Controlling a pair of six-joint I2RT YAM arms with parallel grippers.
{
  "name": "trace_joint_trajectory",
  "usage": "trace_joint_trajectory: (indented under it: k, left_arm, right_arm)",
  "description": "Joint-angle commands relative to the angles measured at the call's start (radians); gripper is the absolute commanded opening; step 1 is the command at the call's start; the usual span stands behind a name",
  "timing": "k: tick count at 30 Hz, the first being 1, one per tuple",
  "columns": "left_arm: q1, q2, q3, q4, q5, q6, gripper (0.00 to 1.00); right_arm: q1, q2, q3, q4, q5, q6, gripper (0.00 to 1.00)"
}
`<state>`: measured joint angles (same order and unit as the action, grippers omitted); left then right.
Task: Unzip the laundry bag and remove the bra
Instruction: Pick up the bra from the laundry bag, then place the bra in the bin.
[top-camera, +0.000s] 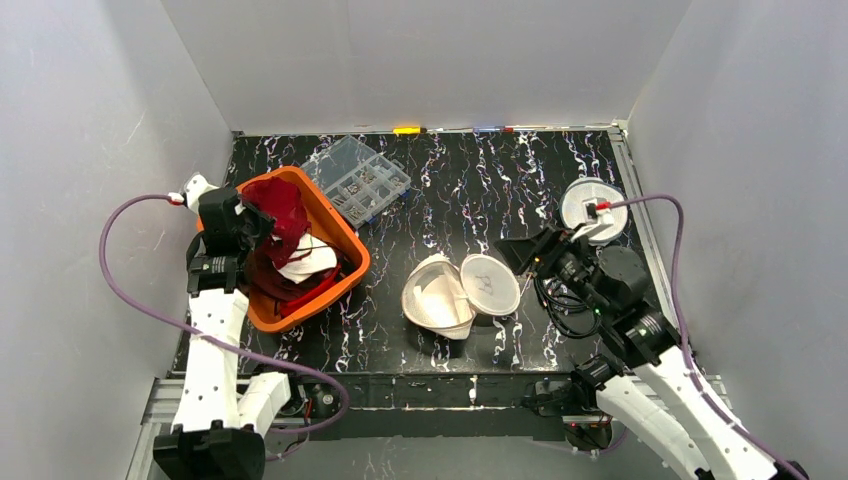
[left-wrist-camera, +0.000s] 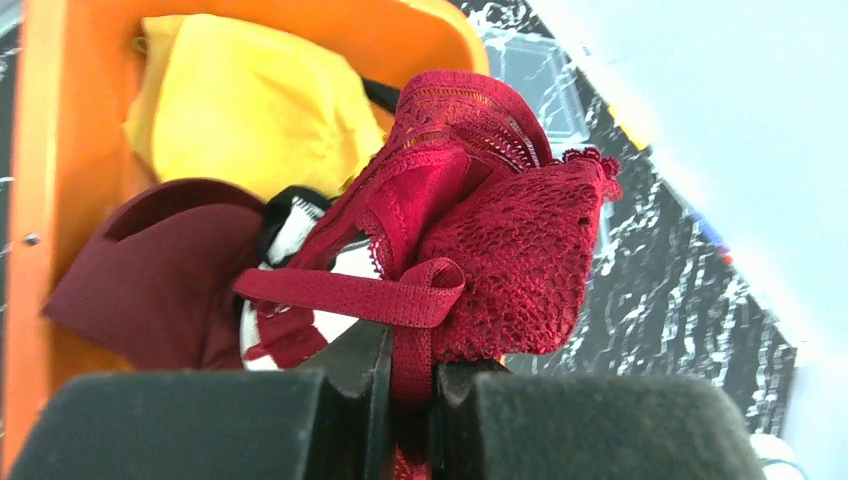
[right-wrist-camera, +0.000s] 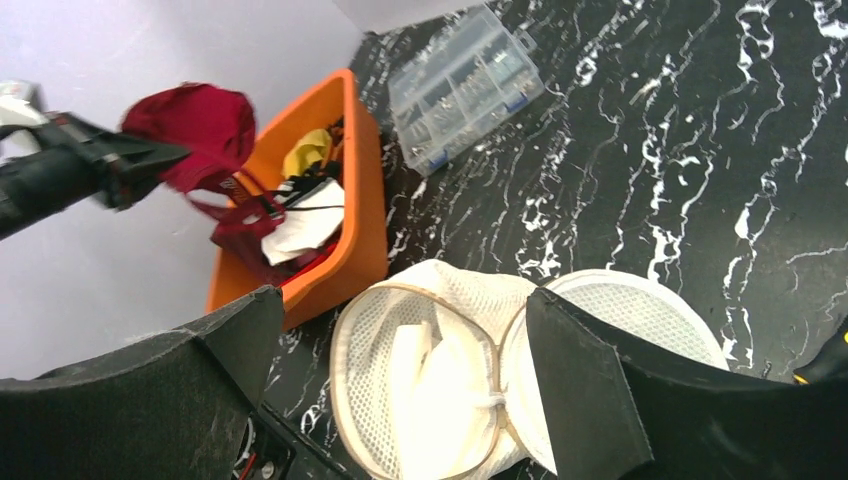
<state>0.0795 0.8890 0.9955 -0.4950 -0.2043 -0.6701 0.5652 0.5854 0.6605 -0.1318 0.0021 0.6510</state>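
The red lace bra (left-wrist-camera: 500, 230) hangs over the orange bin (top-camera: 345, 240), and my left gripper (left-wrist-camera: 410, 385) is shut on its red strap. From above, the bra (top-camera: 282, 208) dangles beside the left gripper (top-camera: 245, 225). The white mesh laundry bag (top-camera: 445, 295) lies open in the middle of the table, its round lid (top-camera: 490, 284) flipped to the right. My right gripper (right-wrist-camera: 400, 350) stands open high above the table, to the right of the laundry bag (right-wrist-camera: 440, 370), with nothing between its fingers.
The orange bin (left-wrist-camera: 40, 180) holds yellow, maroon and white garments. A clear compartment box (top-camera: 357, 178) sits behind it. A white round disc (top-camera: 594, 207) lies at the right rear. Grey walls close in on three sides.
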Motion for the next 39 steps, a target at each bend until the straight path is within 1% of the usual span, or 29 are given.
trace_joint_trajectory:
  k: [1,4,11,13,17,19,23,25,26,27,30,31,32,34,39]
  left_arm:
    - [0.061,0.061,-0.053,0.228,0.151,-0.075,0.00]
    - [0.071,0.110,-0.093,0.330,0.228,-0.076,0.00]
    - [0.102,0.166,-0.175,0.438,0.282,-0.075,0.00]
    - [0.103,0.177,-0.182,0.426,0.281,-0.074,0.00]
    - [0.104,0.221,-0.190,0.327,0.202,-0.069,0.00]
    - [0.105,0.235,-0.217,0.315,0.175,-0.060,0.00]
    - [0.106,0.246,-0.255,0.343,0.202,-0.061,0.00]
    - [0.106,0.245,-0.245,0.344,0.254,-0.061,0.02]
    - [0.106,0.243,-0.235,0.336,0.262,-0.058,0.08]
    - [0.106,0.239,-0.226,0.315,0.264,-0.054,0.17]
    - [0.106,0.209,-0.196,0.229,0.223,-0.030,0.51]
    - [0.106,0.192,-0.194,0.201,0.186,-0.022,0.59]
    - [0.106,0.172,-0.191,0.169,0.163,-0.018,0.65]
    - [0.106,0.124,-0.177,0.100,0.114,-0.008,0.72]
    - [0.106,0.006,-0.094,-0.066,0.038,-0.014,0.74]
  right_arm:
    - [0.001,-0.087,-0.031,0.014,-0.052,-0.015,0.98]
    - [0.001,-0.102,-0.048,0.004,-0.081,-0.016,0.98]
    - [0.001,-0.106,-0.080,0.015,-0.095,-0.021,0.98]
    - [0.001,-0.104,-0.097,0.026,-0.095,-0.016,0.98]
    - [0.001,-0.104,-0.122,0.043,-0.099,0.001,0.98]
    - [0.001,-0.107,-0.129,0.047,-0.102,0.005,0.98]
    - [0.002,-0.117,-0.119,0.032,-0.100,-0.002,0.98]
    - [0.001,-0.118,-0.105,0.017,-0.093,-0.014,0.98]
    - [0.002,-0.119,-0.098,0.009,-0.089,-0.021,0.98]
    - [0.001,-0.120,-0.093,0.005,-0.085,-0.025,0.98]
    - [0.001,-0.120,-0.079,-0.002,-0.076,-0.033,0.98]
    - [0.001,-0.121,-0.077,-0.002,-0.076,-0.034,0.98]
    - [0.002,-0.122,-0.073,-0.003,-0.075,-0.035,0.98]
    - [0.002,-0.117,-0.064,-0.004,-0.076,-0.039,0.99]
    - [0.001,-0.093,-0.021,-0.020,-0.070,-0.070,0.99]
